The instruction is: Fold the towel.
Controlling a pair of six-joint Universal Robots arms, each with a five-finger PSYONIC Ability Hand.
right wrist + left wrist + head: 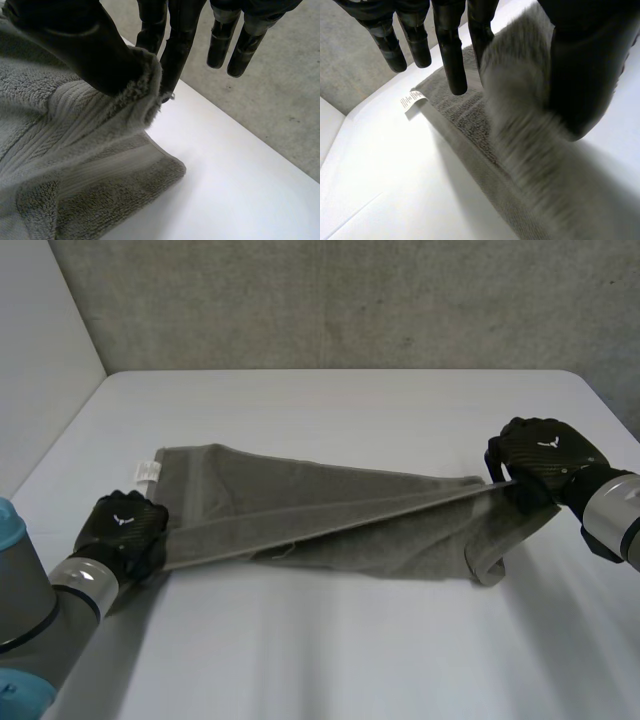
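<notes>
A grey towel (330, 520) lies across the middle of the white table (330, 650), its near edge lifted and pulled taut between both hands. My left hand (125, 525) holds the towel's left end, near the white label (147, 472). In the left wrist view the thumb of the left hand (585, 70) pinches the towel (520, 115) against a finger while the other fingers hang straight above the label (412, 100). My right hand (545, 455) grips the right end. In the right wrist view the right hand (75, 45) squeezes the towel's edge (100, 150) between thumb and fingers.
A grey wall (350, 300) rises behind the table's far edge. The towel's right end droops in a loose fold (487, 565) onto the table. Bare table surface stretches in front of the towel and behind it.
</notes>
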